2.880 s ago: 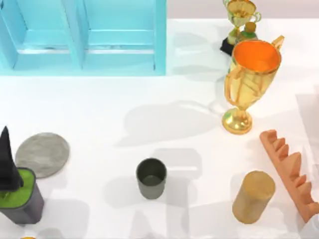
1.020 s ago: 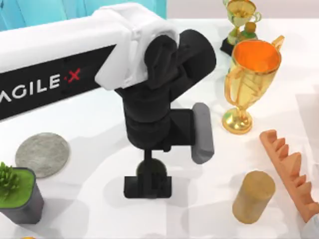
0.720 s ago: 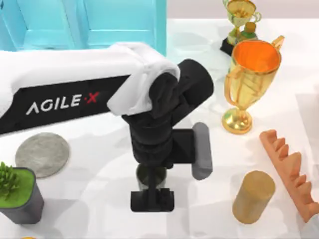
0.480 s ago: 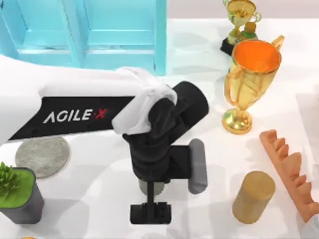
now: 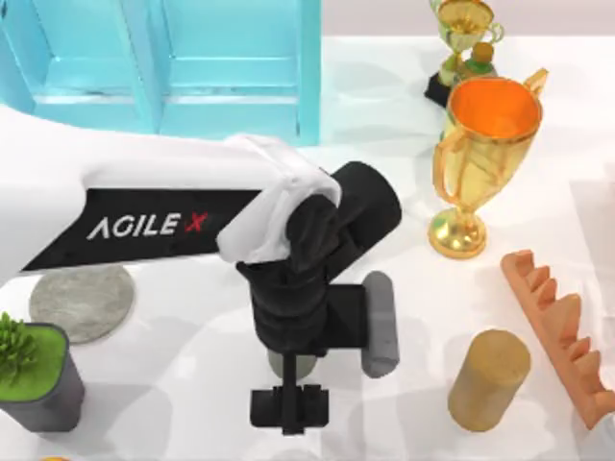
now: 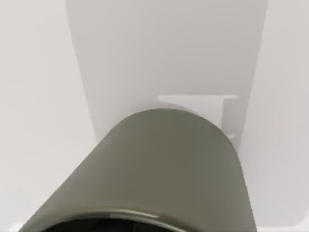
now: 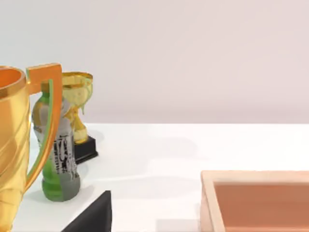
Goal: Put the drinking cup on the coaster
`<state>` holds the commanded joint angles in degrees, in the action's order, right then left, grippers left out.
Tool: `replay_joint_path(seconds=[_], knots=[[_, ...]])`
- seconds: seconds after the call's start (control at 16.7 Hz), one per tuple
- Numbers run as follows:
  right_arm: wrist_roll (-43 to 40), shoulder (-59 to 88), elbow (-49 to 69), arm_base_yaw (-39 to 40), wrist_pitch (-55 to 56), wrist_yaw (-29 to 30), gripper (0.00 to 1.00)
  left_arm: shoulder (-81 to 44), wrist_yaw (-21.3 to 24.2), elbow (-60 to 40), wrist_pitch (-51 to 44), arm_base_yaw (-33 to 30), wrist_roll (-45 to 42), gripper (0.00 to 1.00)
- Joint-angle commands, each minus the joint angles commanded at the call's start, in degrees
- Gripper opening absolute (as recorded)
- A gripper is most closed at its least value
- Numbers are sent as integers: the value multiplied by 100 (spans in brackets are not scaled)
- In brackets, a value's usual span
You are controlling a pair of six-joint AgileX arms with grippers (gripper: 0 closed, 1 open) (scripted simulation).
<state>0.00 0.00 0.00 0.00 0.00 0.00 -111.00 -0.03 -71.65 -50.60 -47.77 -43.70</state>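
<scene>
Top view: left gripper (image 5: 289,408) over drinking cup (image 5: 291,364).

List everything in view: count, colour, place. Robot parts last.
drinking cup: 1, dark grey-green, front centre, beneath the left gripper
coaster: 1, grey, left side
potted plant: 1, green in a grey pot, front left
cabinet: 1, light blue, back left
large trophy: 1, gold with orange inside, right
small trophy: 1, gold, back right
bottle: 1, green, by the small trophy
wooden cylinder: 1, tan, front right
toothed rack: 1, orange, right edge
left gripper: black, over the cup
</scene>
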Motion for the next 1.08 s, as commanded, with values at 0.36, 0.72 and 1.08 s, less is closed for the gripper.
replay_joint_path(seconds=[0.36,0.72,1.08], knots=[[0,0,0,0,0,0,100,0,0,0,0,0,0,25],[0,0,0,0,0,0,100,0,0,0,0,0,0,0],[0,0,0,0,0,0,100,7,1,0,0,1,-2,0]])
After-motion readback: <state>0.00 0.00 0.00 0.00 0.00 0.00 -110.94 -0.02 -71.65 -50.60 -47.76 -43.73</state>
